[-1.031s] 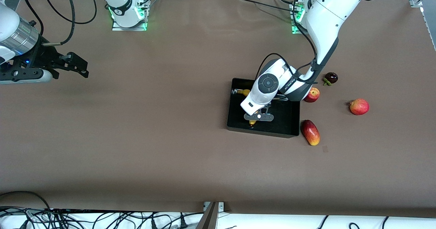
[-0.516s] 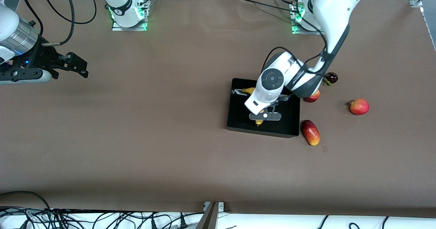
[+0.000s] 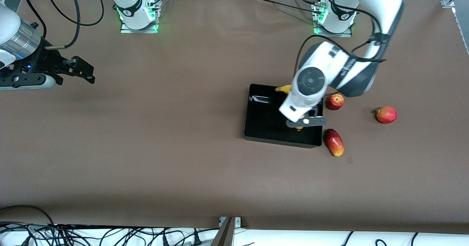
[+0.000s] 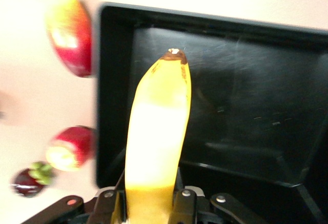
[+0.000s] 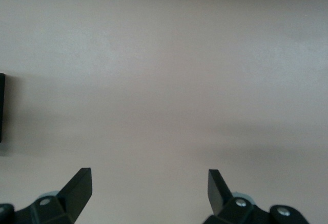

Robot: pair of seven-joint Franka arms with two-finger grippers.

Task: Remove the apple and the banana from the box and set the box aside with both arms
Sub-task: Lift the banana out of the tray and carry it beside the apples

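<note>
Left gripper (image 4: 146,203): I have it clamped on the banana (image 4: 156,137), up in the air over the box (image 3: 263,125), toward the apple's side. Gripped near the middle, so I judge the fruit hangs clear of the low walls.
Banana: out of the box floor, not yet set down.
Apple (image 3: 335,101): already on the table, just beside the box at the left arm's end.
Box: emptied by my reading; still where it sat.
Right gripper (image 3: 77,70): waiting, fingers spread wide over bare table (image 3: 165,129), well apart from the box.
Other fruit: mango (image 3: 333,142) touching or nearly touching the box corner; could foul a later push.
Writing: none I can read.
</note>
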